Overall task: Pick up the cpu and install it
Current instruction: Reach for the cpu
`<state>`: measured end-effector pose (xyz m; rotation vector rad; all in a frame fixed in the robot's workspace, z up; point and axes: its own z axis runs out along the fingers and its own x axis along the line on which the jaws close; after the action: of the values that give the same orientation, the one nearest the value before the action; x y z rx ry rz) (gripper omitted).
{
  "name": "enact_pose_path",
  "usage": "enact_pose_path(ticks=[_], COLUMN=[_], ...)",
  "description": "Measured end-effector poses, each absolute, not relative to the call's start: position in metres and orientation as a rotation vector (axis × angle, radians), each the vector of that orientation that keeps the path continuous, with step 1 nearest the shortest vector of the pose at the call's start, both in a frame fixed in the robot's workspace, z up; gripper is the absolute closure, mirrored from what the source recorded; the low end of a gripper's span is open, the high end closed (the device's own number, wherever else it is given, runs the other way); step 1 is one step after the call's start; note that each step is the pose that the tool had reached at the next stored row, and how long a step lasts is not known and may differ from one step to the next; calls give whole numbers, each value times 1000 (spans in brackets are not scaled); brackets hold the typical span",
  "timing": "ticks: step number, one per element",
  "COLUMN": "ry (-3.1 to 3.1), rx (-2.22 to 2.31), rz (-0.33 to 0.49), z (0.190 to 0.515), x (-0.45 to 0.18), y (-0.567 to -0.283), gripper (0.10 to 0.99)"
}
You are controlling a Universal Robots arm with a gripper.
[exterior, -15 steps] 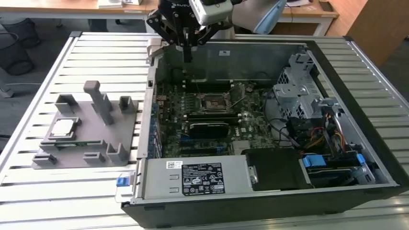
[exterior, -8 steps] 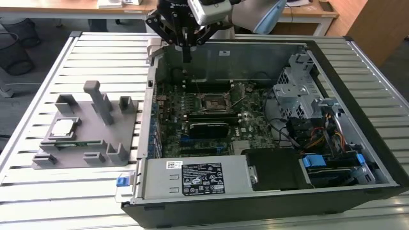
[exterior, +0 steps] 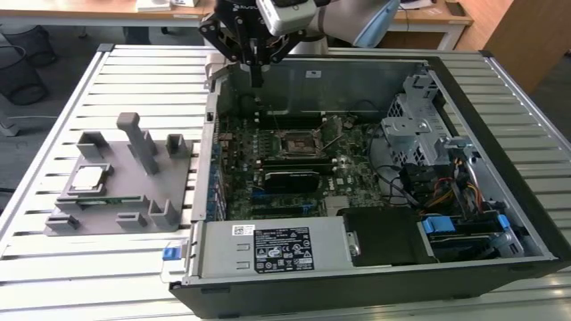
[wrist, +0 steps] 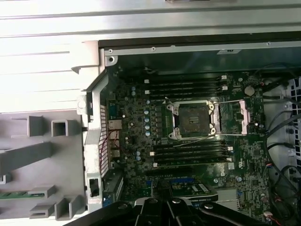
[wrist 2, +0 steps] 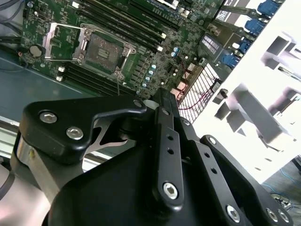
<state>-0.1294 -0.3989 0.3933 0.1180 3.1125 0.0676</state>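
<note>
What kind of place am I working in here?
Likely a lab or office test bench: an open desktop computer case sits on a slatted metal table beside a grey fixture holding the cpu, with wooden desks behind.

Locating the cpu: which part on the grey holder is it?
The cpu is the silvery square chip; the other part is a long green memory stick.

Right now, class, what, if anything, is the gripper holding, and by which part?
Nothing. The gripper hangs shut and empty over the open computer case's edge; the cpu lies on the grey fixture.
</note>
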Motion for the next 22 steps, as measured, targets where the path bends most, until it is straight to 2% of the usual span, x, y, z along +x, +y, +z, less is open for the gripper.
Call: enact_pose_path(ticks=[22], ry=[3112], rx=[118], rz=[68], z=[393], x=[-142], y=[-399], gripper=[980])
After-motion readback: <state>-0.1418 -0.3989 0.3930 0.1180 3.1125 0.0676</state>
